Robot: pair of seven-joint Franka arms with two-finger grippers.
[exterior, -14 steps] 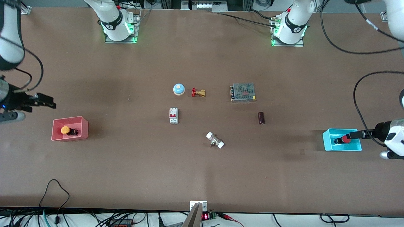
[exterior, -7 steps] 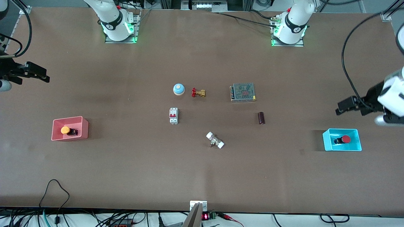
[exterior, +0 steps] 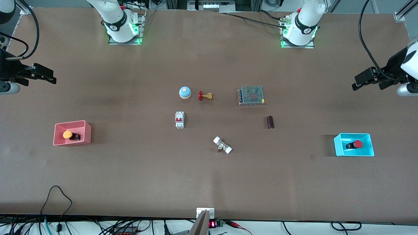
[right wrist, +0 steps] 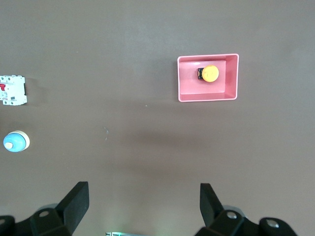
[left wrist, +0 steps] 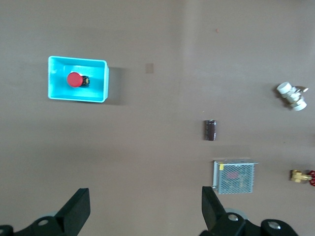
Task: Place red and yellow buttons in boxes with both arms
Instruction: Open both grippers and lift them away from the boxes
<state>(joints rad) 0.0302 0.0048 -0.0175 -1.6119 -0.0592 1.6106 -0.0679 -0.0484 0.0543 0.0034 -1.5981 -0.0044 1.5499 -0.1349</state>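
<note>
The orange-yellow button [exterior: 68, 134] lies in the pink-red box [exterior: 83, 130] toward the right arm's end of the table; both show in the right wrist view, button [right wrist: 210, 73] in box [right wrist: 184, 78]. The red button [exterior: 358, 144] lies in the cyan-blue box [exterior: 339, 145] toward the left arm's end; the left wrist view shows this button [left wrist: 74, 79] in its box [left wrist: 98, 78]. My right gripper [exterior: 49, 77] is open and empty, up over bare table. My left gripper [exterior: 358, 81] is open and empty, up over bare table.
In the table's middle stand a blue bell [exterior: 184, 92], a brass valve with red handle [exterior: 205, 96], a grey mesh-topped unit [exterior: 251, 95], a white circuit breaker [exterior: 179, 119], a dark cylinder [exterior: 270, 122] and a white-ended fitting [exterior: 222, 145].
Both grippers have risen away from their boxes, each moving toward its own base, leaving the buttons in the boxes. The buttons and boxes have not moved.
</note>
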